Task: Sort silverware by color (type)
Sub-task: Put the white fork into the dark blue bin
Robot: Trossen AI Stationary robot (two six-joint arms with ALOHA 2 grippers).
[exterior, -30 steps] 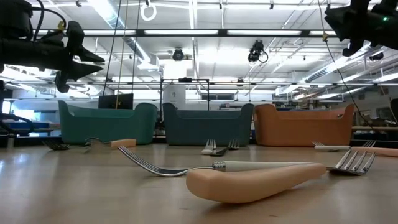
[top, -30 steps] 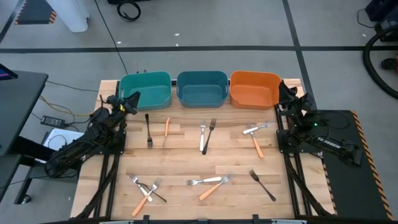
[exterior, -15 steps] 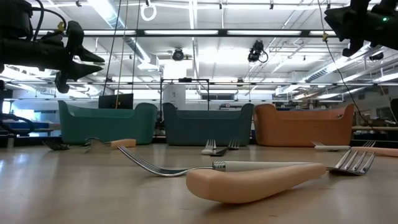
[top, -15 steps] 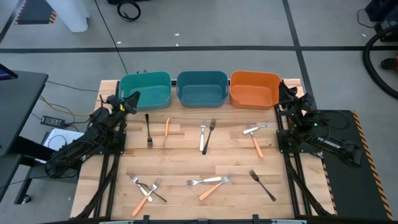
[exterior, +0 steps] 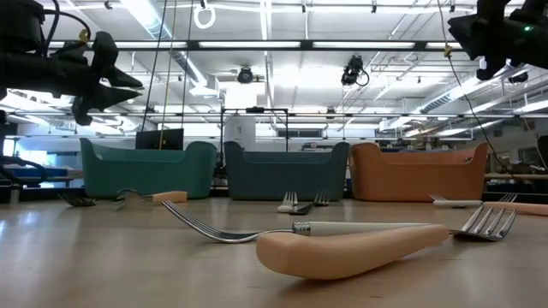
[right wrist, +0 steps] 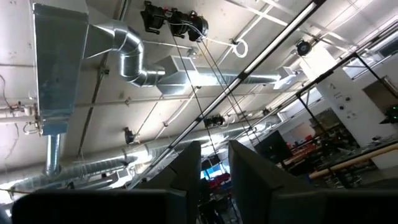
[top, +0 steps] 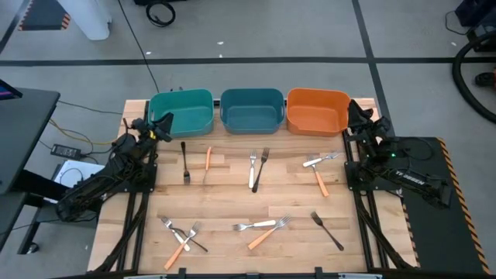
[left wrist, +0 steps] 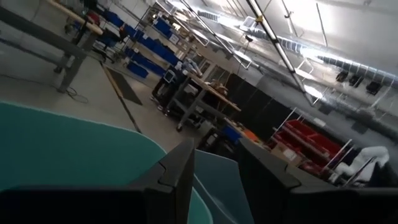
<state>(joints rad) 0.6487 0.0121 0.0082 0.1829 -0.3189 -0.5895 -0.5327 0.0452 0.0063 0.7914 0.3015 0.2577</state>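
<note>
— What does the silverware look like, and where is it?

— Small slim forks lie scattered on the pale wooden slatted bench (top: 232, 213). An all-black fork (top: 185, 162) and an orange-handled fork (top: 208, 163) lie toward the left edge, below the teal plastic bin (top: 180, 112). A silver fork and a black one form the crossed pair (top: 256, 168) mid-bench, below the dark blue-green bin (top: 251, 109). An orange-and-silver pair (top: 318, 169) lies toward the right edge, below the orange bin (top: 316, 111). Near the front edge: a tangle of three (top: 180, 235) by the left corner, a silver fork and an orange-handled one (top: 263, 228) in the middle, and a lone black fork (top: 327, 230) to the right.

— And the claws?

— The left gripper (top: 159, 128) hangs at the bench's left edge, just beside the teal bin — fingers a narrow gap apart, holding nothing; the black fork is the nearest, still apart from it. The right gripper (top: 358, 116) sits raised at the right edge beside the orange bin, fingers slightly parted and empty, with the orange-and-silver pair nearest, well below.
</note>
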